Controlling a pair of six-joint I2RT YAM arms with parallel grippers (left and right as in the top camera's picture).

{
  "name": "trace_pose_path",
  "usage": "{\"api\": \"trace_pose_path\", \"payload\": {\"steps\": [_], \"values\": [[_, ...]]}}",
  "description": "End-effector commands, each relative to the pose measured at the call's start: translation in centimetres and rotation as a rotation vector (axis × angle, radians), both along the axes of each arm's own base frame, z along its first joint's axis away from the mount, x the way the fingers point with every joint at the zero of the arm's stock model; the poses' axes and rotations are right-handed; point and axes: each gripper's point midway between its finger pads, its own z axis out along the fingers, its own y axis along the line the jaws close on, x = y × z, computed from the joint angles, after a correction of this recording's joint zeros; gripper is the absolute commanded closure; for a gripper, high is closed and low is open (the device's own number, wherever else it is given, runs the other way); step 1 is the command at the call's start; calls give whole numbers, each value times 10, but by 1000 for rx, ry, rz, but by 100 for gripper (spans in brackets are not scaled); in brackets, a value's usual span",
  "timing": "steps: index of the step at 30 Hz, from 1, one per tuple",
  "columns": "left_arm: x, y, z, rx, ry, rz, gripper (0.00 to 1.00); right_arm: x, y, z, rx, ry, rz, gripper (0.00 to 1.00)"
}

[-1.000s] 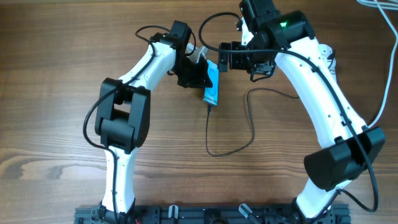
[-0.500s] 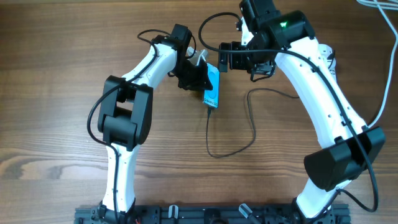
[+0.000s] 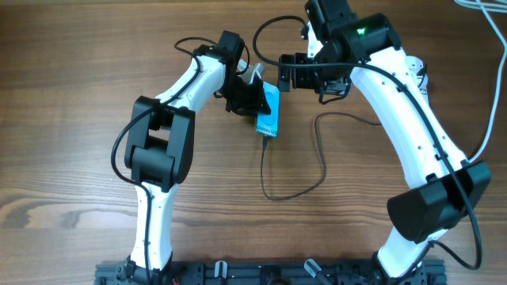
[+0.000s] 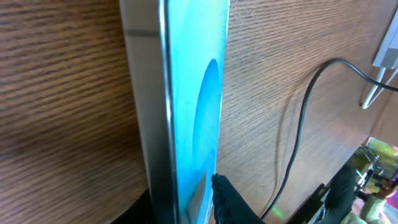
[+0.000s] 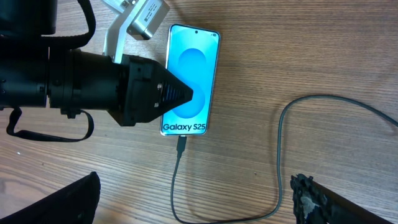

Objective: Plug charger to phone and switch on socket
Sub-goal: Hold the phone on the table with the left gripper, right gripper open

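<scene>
The phone point(image 5: 189, 81) lies tilted on the wood, left edge raised, cyan screen up, with a white "Galaxy S25" strip at its near end; it also shows in the overhead view point(image 3: 268, 119). My left gripper point(image 5: 184, 94) is partly open around the phone across its left edge and screen, and in its own wrist view the jaws point(image 4: 186, 202) straddle the phone point(image 4: 199, 118) edge-on. The charger's thin black cable point(image 5: 280, 143) loops over the table point(image 3: 295, 190). Its connector point(image 5: 181, 144) meets the phone's bottom edge and looks seated. My right gripper point(image 5: 196, 205) hangs open and empty above the cable loop point(image 3: 307, 77). The socket is hidden.
A white cord point(image 3: 485, 20) runs off the far right corner. A grey-white block point(image 5: 144, 12) sits on the left arm beside the phone's far end. Bare wood table point(image 3: 71, 119) stretches to the left and front. The arm bases stand at the front edge point(image 3: 261, 273).
The left arm has shifted slightly, and the phone between its jaws has moved a little toward the front left. The right arm has not moved.
</scene>
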Motion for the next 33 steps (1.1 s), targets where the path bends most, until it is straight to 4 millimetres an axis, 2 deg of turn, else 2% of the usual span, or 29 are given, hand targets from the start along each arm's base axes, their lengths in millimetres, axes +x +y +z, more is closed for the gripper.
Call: {"api": "trace_pose_path", "payload": {"steps": [1, 5, 10, 13, 20, 26, 29, 31, 32, 33], "values": [[1, 3, -9, 37, -1, 2, 75, 1, -2, -7, -16, 10, 10, 0], [0, 9, -12, 74, 2, 5, 71, 1, -2, -7, -16, 11, 9, 0], [-1, 14, -15, 106, 2, 7, 63, -6, -4, -21, -31, 50, 10, 0], [-1, 18, -18, 135, 3, 9, 60, -9, -6, -23, -37, 65, 9, 0], [-2, 20, -18, 141, 9, 10, 59, -15, -15, -26, -86, 88, -1, 0], [-1, 40, -22, 196, 27, 39, 59, -20, -17, -27, -92, 108, -7, 0], [4, 50, -8, 190, 24, 65, 60, -19, -20, -27, -106, 108, -29, 0], [11, 58, 16, 178, -13, 89, 60, -18, -30, -28, -133, 107, -49, 0], [16, 65, 35, 170, -47, 108, 59, -17, -37, -28, -135, 118, -68, 0], [19, 70, 50, 168, -76, 122, 55, -16, -43, -28, -136, 123, -85, 0]]}}
